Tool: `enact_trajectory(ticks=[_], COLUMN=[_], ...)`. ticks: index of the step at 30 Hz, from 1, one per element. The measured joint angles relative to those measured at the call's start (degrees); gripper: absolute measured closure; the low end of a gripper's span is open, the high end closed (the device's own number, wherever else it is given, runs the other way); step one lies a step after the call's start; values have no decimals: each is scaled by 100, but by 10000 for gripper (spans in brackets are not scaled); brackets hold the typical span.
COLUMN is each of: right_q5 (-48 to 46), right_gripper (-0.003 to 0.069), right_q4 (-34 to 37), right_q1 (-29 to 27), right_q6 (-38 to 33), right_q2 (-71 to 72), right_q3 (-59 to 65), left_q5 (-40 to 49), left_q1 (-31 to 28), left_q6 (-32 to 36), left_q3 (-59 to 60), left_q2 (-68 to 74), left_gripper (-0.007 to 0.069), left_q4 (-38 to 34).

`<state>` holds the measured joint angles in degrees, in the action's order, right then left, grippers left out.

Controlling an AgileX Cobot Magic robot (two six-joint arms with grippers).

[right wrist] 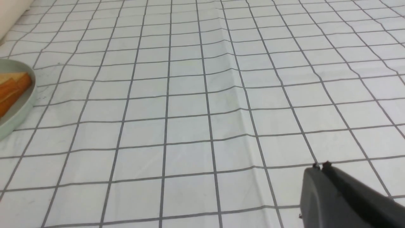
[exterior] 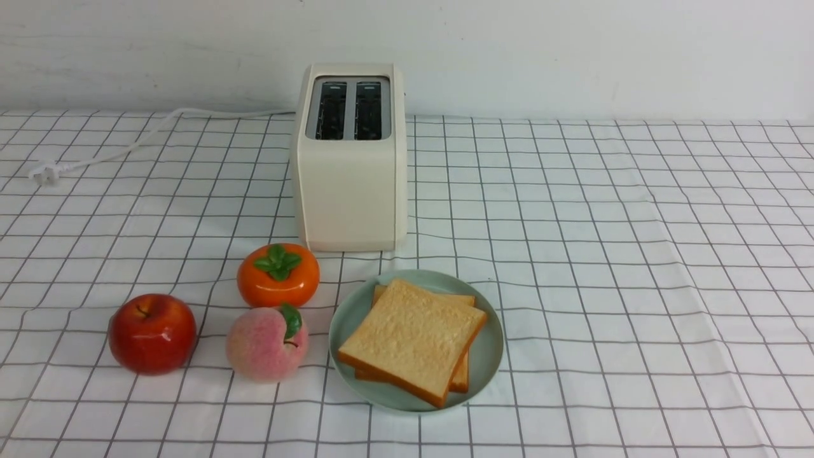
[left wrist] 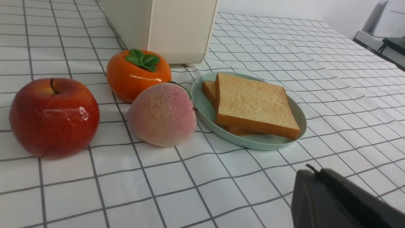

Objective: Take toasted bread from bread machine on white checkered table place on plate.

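Toasted bread is the thing to track, and both slices appear to be where the task wants them, so the work looks done or all but done.

Largest first: the white checkered table [exterior: 636,254], a wrinkled white cloth with a thin dark grid, carries everything. At its far side stands the bread machine [exterior: 350,184], a boxy cream-white two-slot toaster with a grey top panel; in the front view both dark slots look empty, with no crust showing above them. A white cord [exterior: 121,149] trails from it toward the robot's left.

Just in front of the toaster lies the plate [exterior: 489,346], round, pale mint-green and shallow. On it the toasted bread [exterior: 413,337], two square golden-tan slices with orange-brown crusts, lies flat, one on top of the other and turned slightly askew.

Left of the plate sit a glossy red apple [exterior: 152,332], a pink peach [exterior: 266,343] just beside the plate's rim, and an orange persimmon [exterior: 278,275] with a green leaf cap.

The left gripper [left wrist: 313,171] and right gripper [right wrist: 319,165] each show only as a dark tip with fingers pressed together, holding nothing, low over bare cloth and apart from the plate. Nothing seems left but parking the arms.
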<state>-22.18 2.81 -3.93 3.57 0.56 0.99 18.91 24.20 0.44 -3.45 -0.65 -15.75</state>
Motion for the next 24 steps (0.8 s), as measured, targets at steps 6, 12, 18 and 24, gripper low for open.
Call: enact_trajectory(ticks=[6,12,18,24], right_q5=[0,0,0,0], right_gripper=[660,656,655,652], right_q4=[0,0,0,0], right_q1=[0,0,0,0], right_q6=[0,0,0,0], right_q2=[0,0,0,0], right_q3=[0,0,0,0], left_q5=[-437,270,326,324], left_q1=[-936,-1547,-1547,-1547], left_q6=[0,-138,-207,-212], left_q3=[218,507,514,514], left_q2=[0,0,0,0], left_gripper=[637,637,637,637], left_q4=[273,428,481,506])
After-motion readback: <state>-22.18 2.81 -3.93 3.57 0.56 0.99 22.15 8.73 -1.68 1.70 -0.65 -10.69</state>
